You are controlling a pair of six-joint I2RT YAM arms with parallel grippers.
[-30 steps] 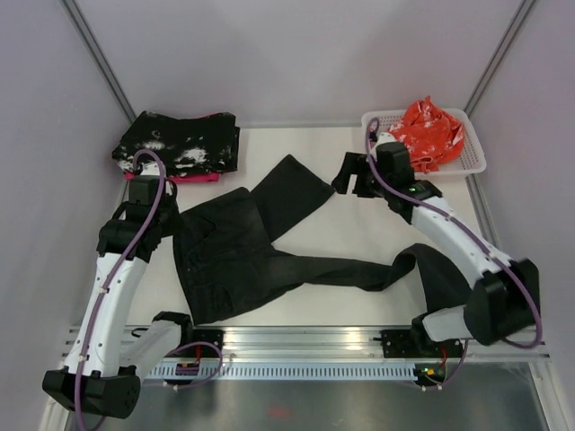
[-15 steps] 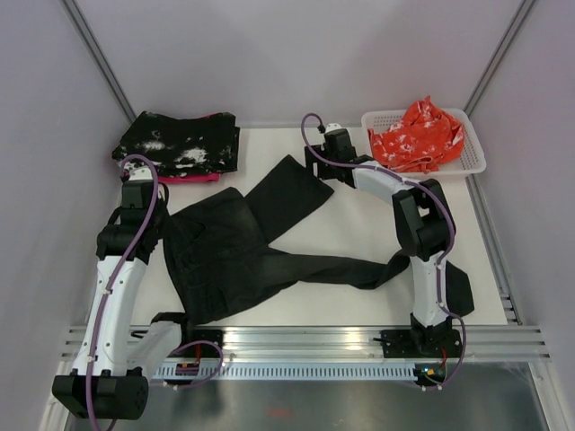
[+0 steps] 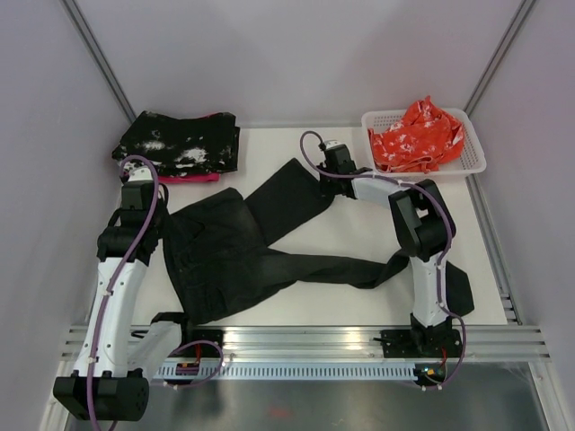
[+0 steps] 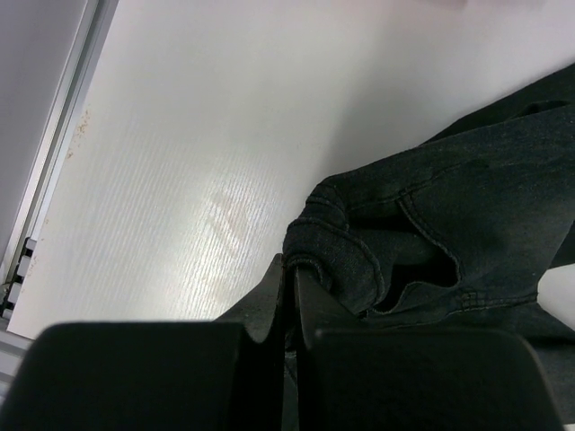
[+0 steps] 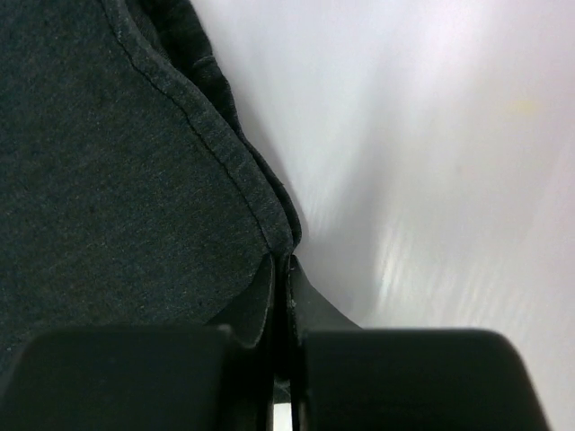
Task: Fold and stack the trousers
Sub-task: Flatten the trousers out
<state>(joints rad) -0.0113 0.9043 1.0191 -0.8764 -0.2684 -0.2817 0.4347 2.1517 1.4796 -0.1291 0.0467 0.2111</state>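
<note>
The trousers (image 3: 225, 260) lie spread over the middle of the table (image 3: 359, 224). The left gripper (image 4: 289, 274) pinches the waist (image 4: 319, 242) near the left edge. The right gripper (image 5: 278, 269) pinches a leg hem (image 5: 260, 211) near the far edge. I would lift both ends together, gently, so the thin cloth stays taut and the fold is even.

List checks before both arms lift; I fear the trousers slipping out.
1. Left gripper shut on trousers waistband: ok.
2. Right gripper shut on leg hem: ok, though only at its corner.
3. Second leg free of right arm: cannot tell.
4. Folded stack apart from trousers: ok.
5. Trousers lying flat: not ok, bunched at the waist.
</note>
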